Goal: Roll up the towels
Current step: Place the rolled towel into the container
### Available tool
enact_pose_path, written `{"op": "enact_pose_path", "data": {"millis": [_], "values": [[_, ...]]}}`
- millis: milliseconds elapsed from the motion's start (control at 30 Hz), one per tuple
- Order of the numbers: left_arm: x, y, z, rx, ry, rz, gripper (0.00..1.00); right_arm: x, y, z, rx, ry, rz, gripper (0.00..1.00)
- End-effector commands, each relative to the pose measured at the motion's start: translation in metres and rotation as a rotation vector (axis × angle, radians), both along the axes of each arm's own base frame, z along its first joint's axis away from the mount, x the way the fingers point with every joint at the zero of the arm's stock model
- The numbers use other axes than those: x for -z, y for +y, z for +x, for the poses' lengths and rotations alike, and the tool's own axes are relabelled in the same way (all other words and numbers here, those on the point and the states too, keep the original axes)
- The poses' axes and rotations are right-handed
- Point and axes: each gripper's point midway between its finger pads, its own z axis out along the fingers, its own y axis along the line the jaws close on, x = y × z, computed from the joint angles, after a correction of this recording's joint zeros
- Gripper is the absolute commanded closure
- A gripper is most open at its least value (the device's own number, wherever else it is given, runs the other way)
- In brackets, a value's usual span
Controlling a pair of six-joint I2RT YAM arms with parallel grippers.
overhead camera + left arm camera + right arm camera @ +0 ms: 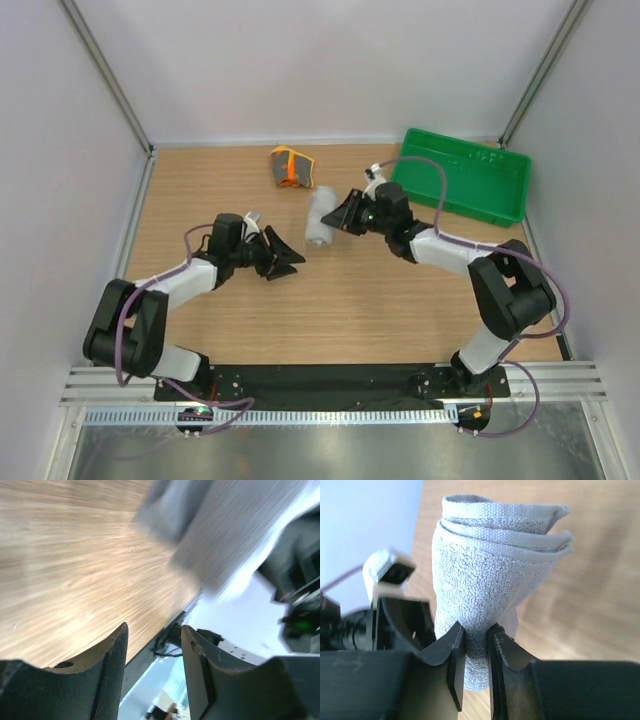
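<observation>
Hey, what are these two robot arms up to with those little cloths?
Their job is rolling towels. The right gripper has its jaws pinched on the middle of a rolled grey towel. The left gripper hovers nearby, jaws open and empty. An orange patterned towel lies bundled farther back, left of a green tray.

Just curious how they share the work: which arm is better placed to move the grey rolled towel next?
Right, probably. The right fingers pinch the grey towel; the left fingers stand open, empty and apart from it.
</observation>
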Motion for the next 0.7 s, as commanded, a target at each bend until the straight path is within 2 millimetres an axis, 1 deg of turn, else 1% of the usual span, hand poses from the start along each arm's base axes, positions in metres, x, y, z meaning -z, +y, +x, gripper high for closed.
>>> {"op": "enact_pose_path", "data": {"millis": [0,33,67,100,133,167,200,233,267,300,333,367,400,433,467,500,533,567,600,633,667], "values": [[-0.002,0.019,-0.023,0.016,0.002,0.148,0.5,-0.051,-0.032,0.028,0.04,-0.098,0.0,0.99],[-0.001,0.026,-0.023,0.005,-0.032,0.203,0.5,-0.066,-0.037,0.036,0.051,-0.125,0.003,0.99],[-0.003,0.031,-0.025,0.003,-0.051,0.231,0.49,-0.069,-0.046,0.042,0.068,-0.115,-0.005,0.99],[-0.013,0.037,-0.032,0.0,-0.071,0.257,0.48,-0.078,-0.061,0.052,0.091,-0.125,-0.003,0.99],[-0.014,0.042,-0.035,-0.006,-0.089,0.285,0.48,-0.093,-0.069,0.062,0.106,-0.152,0.003,0.99],[-0.015,0.052,-0.033,-0.018,-0.136,0.345,0.47,-0.098,-0.077,0.068,0.116,-0.148,0.001,0.99],[-0.025,0.058,-0.034,-0.037,-0.18,0.372,0.47,-0.101,-0.084,0.075,0.124,-0.148,0.0,0.99],[-0.024,0.067,-0.04,-0.044,-0.183,0.411,0.48,-0.118,-0.102,0.091,0.147,-0.183,0.008,0.99],[-0.023,0.077,-0.038,-0.067,-0.214,0.471,0.47,-0.119,-0.111,0.097,0.157,-0.171,0.003,0.99],[-0.033,0.084,-0.039,-0.087,-0.262,0.489,0.47,-0.113,-0.12,0.107,0.154,-0.153,0.003,0.99],[-0.03,0.091,-0.045,-0.091,-0.251,0.524,0.47,-0.127,-0.14,0.12,0.161,-0.173,0.011,0.99],[-0.033,0.095,-0.045,-0.107,-0.262,0.543,0.47,-0.129,-0.151,0.127,0.168,-0.175,0.015,0.99],[-0.037,0.096,-0.045,-0.124,-0.275,0.54,0.48,-0.129,-0.161,0.134,0.17,-0.17,0.023,0.99],[-0.045,0.095,-0.047,-0.13,-0.308,0.527,0.48,-0.129,-0.181,0.149,0.177,-0.172,0.038,0.99],[-0.047,0.097,-0.049,-0.141,-0.312,0.53,0.49,-0.126,-0.195,0.157,0.191,-0.16,0.043,0.99],[-0.05,0.101,-0.05,-0.156,-0.321,0.543,0.49,-0.125,-0.203,0.164,0.188,-0.154,0.051,0.99],[-0.054,0.103,-0.051,-0.163,-0.324,0.547,0.49,-0.137,-0.211,0.173,0.182,-0.183,0.06,0.99],[-0.063,0.104,-0.054,-0.169,-0.347,0.542,0.49,-0.111,-0.221,0.184,0.163,-0.126,0.069,0.99],[-0.068,0.104,-0.055,-0.171,-0.359,0.541,0.48,-0.103,-0.226,0.188,0.151,-0.096,0.076,0.99],[-0.073,0.105,-0.056,-0.171,-0.372,0.54,0.48,-0.107,-0.23,0.2,0.138,-0.111,0.076,0.99],[-0.082,0.106,-0.057,-0.166,-0.383,0.544,0.48,-0.075,-0.235,0.206,0.13,-0.028,0.083,0.99]]}}
